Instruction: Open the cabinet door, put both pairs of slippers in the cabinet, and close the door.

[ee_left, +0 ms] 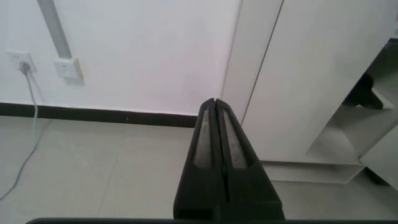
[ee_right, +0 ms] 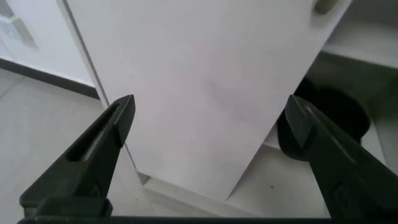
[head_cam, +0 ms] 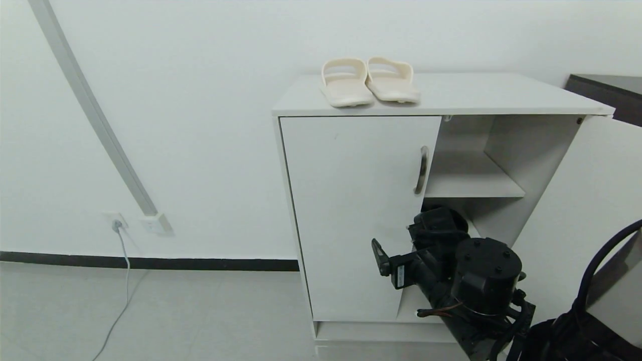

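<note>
A grey cable duct (head_cam: 90,108) is seen running slantwise down the white wall at the far left, ending beside a white wall socket (head_cam: 116,220). From the socket a grey cord (head_cam: 125,281) hangs to the pale tiled floor (head_cam: 200,316). A black skirting strip (head_cam: 150,261) is set along the foot of the wall.

The left gripper (ee_left: 215,106) is held above the floor, left of the cabinet, with its two fingers pressed flat together and nothing between them.

The white two-door wooden cabinet (head_cam: 476,93) stands against the wall. The pair of cream open-toed slippers (head_cam: 371,85) is placed side by side on its top, near the left end, heels toward the front edge. The left door (head_cam: 351,215) is shut, and a curved metal handle (head_cam: 423,170) is fixed by its right edge.

The right gripper (ee_right: 210,107) is held low in front of that door's right edge, its fingers spread wide and empty. The black right arm (head_cam: 481,281) is seen before the lower opening.

Behind it, a dark rounded thing (ee_right: 329,115) lies in the lower compartment; what it is cannot be told. A white shelf (head_cam: 471,185) divides the open right half. The right door (head_cam: 587,200) is swung fully out to the right. A dark piece of furniture (head_cam: 607,93) is seen at the far right.
</note>
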